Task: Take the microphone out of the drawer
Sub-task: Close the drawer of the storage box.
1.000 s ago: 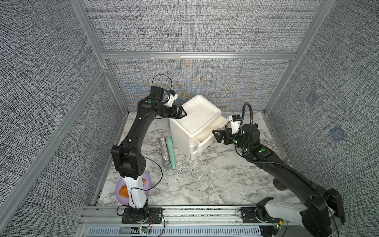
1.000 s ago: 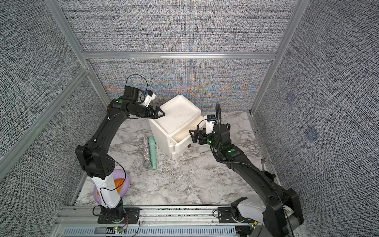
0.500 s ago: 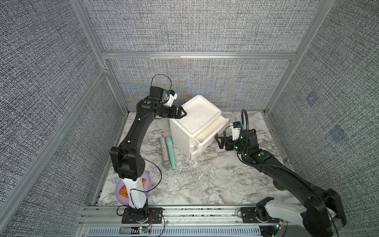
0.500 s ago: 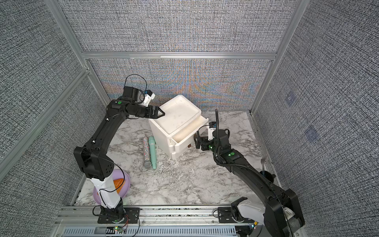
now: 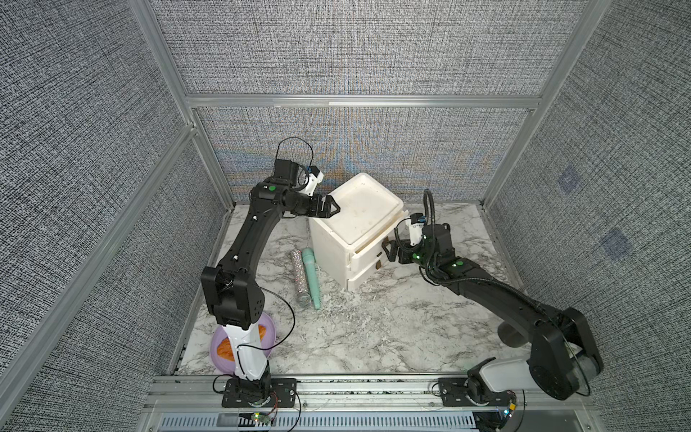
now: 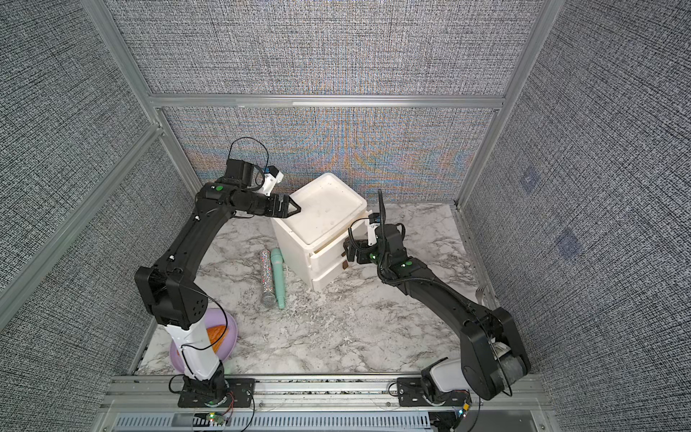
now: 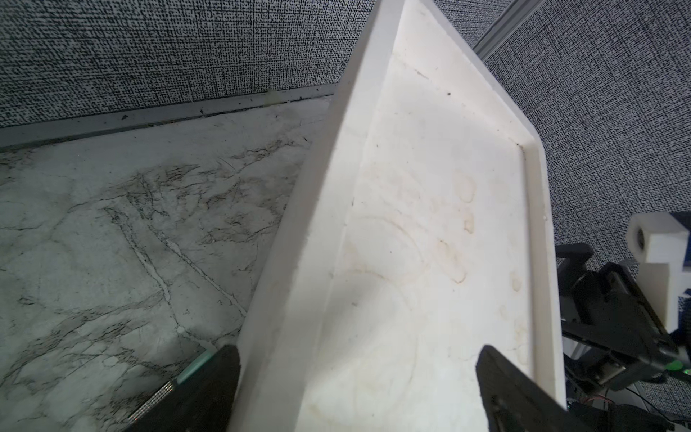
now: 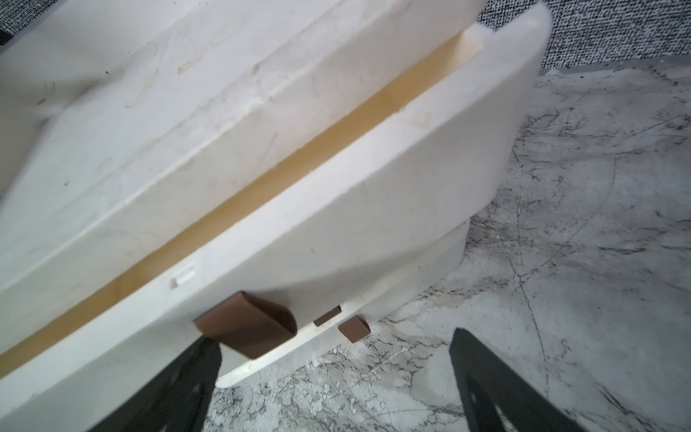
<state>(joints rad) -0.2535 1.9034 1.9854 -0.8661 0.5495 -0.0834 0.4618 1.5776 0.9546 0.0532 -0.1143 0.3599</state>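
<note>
A white drawer unit [image 5: 355,224] stands at the back of the table, with its top drawer [image 5: 368,254] [image 8: 336,209] ajar by a narrow slit. Nothing shows inside the slit. A teal microphone [image 5: 311,273] [image 6: 278,276] and a glittery silver microphone [image 5: 300,276] [image 6: 266,276] lie side by side on the table left of the unit. My right gripper [image 5: 390,251] [image 8: 332,342] is open in front of the drawers, one finger just under the top drawer's brown handle [image 8: 246,325]. My left gripper [image 5: 332,206] [image 7: 357,349] is open over the unit's top left rim, holding nothing.
The lower drawer's small brown handle [image 8: 353,328] sits just below the top one. A purple bowl [image 5: 214,348] holding an orange piece of food [image 5: 224,349] stands at the front left by the left arm's base. Grey walls enclose the marble table [image 5: 374,329].
My right gripper has dropped lower and moved in a little toward the unit to handle level, as the top drawer went from wide open to nearly shut. The left arm, the unit's body and both microphones have not moved.
</note>
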